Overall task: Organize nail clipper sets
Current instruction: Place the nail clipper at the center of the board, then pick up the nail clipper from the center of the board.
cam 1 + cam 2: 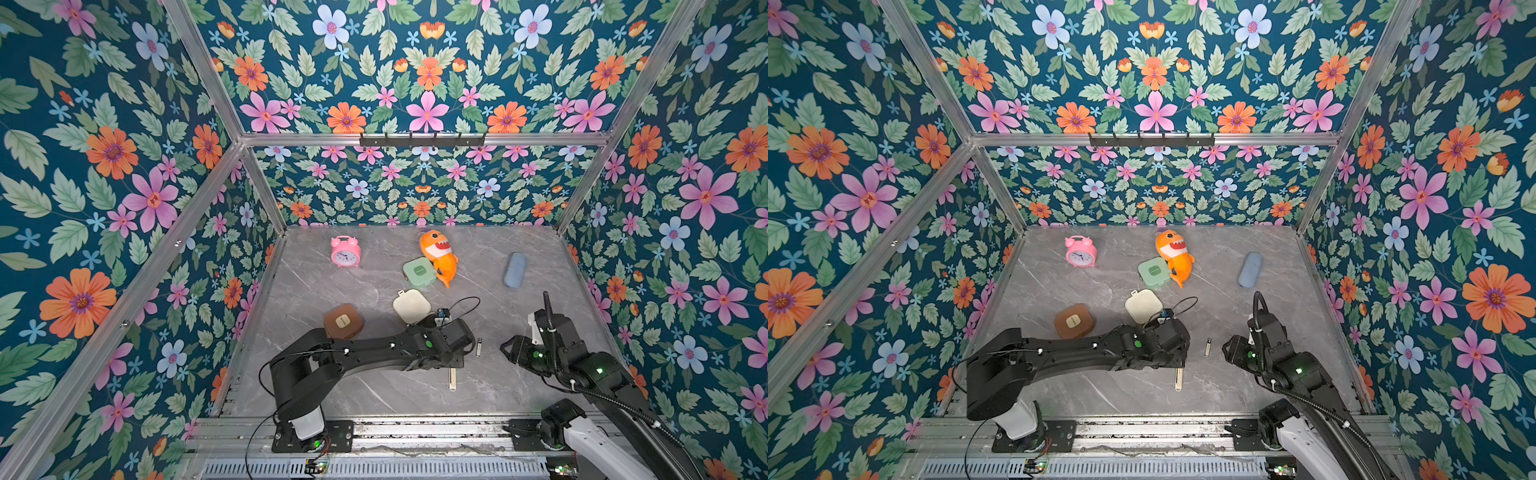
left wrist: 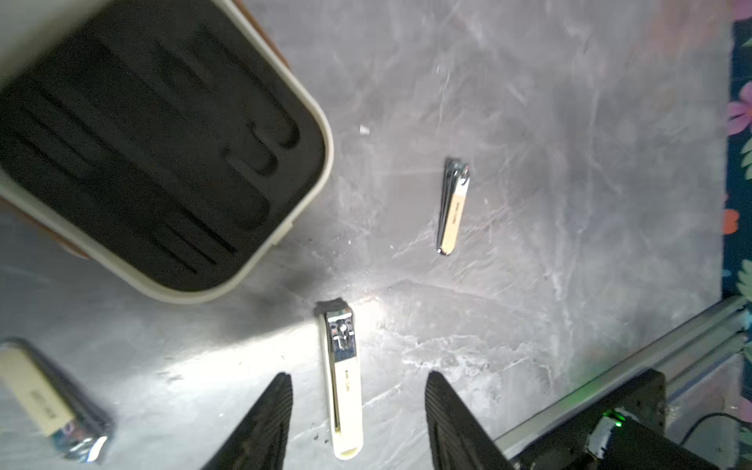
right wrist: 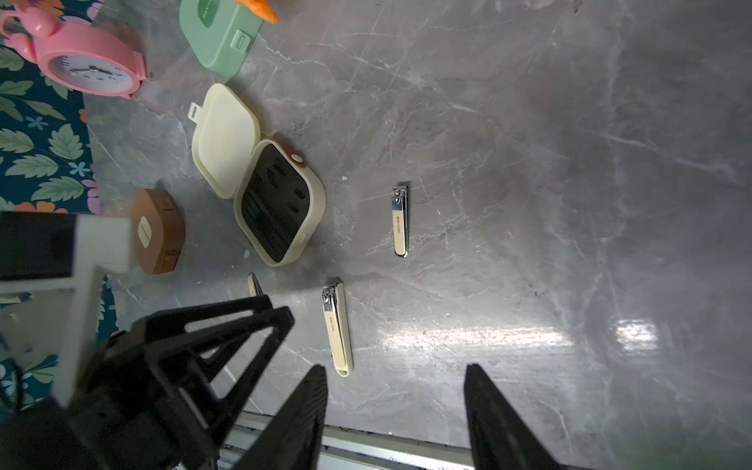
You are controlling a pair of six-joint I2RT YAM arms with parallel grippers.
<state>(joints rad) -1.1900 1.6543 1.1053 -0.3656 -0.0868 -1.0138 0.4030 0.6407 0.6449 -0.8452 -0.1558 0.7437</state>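
Floral wallpaper (image 1: 104,166) walls in a grey marble worktop (image 1: 332,291). At the left stand a pink alarm clock (image 1: 345,251) and the brown case (image 1: 343,321), lid shut. Next the cream case (image 3: 226,138) lies hinged open, its black insert (image 2: 134,154) showing only empty slots, so packing seems barely begun. Behind it the mint green case (image 1: 419,272) is shut and touches an orange shark toy (image 1: 439,253). Three clippers lie loose near the front: a blurred clipper (image 2: 49,403) beside the cream case, the large clipper (image 2: 344,378) between the left fingers (image 2: 268,423), which stand apart and clamp nothing, and the small clipper (image 2: 453,207) farther right. The right fingers (image 3: 301,419) are apart and empty. A blue-grey pouch (image 1: 515,270) lies at the back right. All three clippers remain to be seated; the shark toy crowds the mint green case.
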